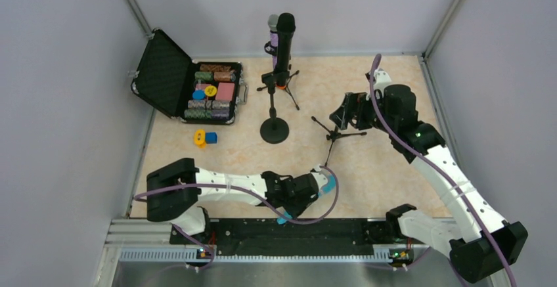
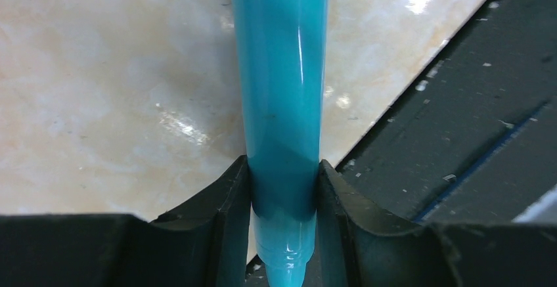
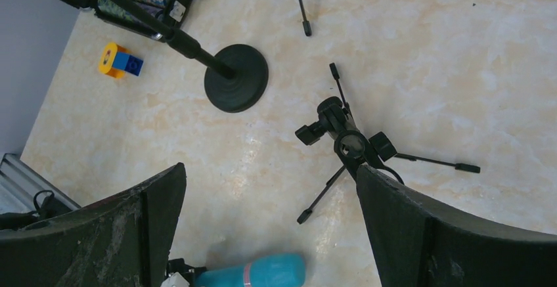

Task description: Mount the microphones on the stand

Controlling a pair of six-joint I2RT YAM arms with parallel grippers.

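The left gripper (image 2: 284,192) pinches the light blue microphone (image 2: 282,90) by its handle at the near edge of the table (image 2: 98,103); the right gripper (image 3: 269,192) hangs spread above the bare tripod stand (image 3: 348,144), right, where the microphone likely must next be carried and seated

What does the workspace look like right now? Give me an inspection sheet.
Surface: beige marbled table, no spills seen.
Job's things: blue microphone in the left grip; black microphone and purple microphone upright by the round stand; tripod empty.
Clutter: open case of chips; toy blocks.
Grippers: left gripper shut on the blue microphone; right gripper open above the tripod.
Cables: purple cable loops beside the left gripper; another runs along the right arm.
Surroundings: plain grey walls; metal frame rails along the table sides, black strip at the front.
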